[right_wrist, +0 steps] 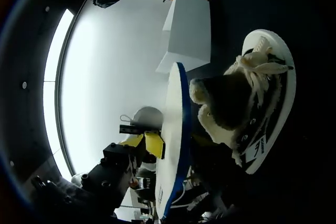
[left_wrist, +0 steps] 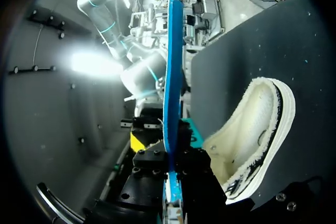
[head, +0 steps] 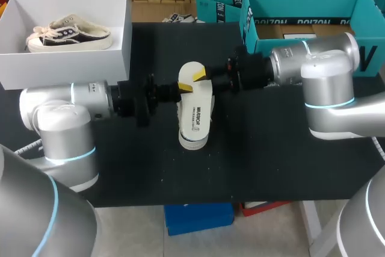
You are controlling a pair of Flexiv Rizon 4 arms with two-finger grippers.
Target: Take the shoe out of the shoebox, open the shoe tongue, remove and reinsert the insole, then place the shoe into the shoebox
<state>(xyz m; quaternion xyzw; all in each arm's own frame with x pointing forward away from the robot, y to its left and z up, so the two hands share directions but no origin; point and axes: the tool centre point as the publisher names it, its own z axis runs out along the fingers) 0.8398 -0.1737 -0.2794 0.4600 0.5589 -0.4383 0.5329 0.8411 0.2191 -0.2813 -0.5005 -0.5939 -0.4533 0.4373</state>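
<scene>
Mid worktop (head: pixel 120 167), black surface. A low sneaker with cream fleece lining and black-and-white sides (left_wrist: pixel 257 129) lies on its sole with the opening up, pale laces bunched at the tongue. It is outside the box.

Directly above it is a flat insole with a white top and blue underside (head: pixel 197 112). It hangs lengthwise over the shoe and clear of the lining.

The left gripper (head: pixel 185 87) comes in from the left at the insole's far end, clamped on the insole with one finger on each face. The right gripper (head: pixel 200 76) comes in from the right and meets the same end just beside it. It is opening, not gripping.

Far left is the white cardboard shoebox (head: pixel 66 64), open, with a second cream-and-black sneaker (head: pixel 69 34) inside.

Judgement: the insole is out and reinsertion is in hand. The next move calls for tipping one end down into the shoe mouth and sliding the insole along the footbed, with tongue and laces kept out of the way. The fleece may drag on the insole, so the shoe needs steadying.
</scene>
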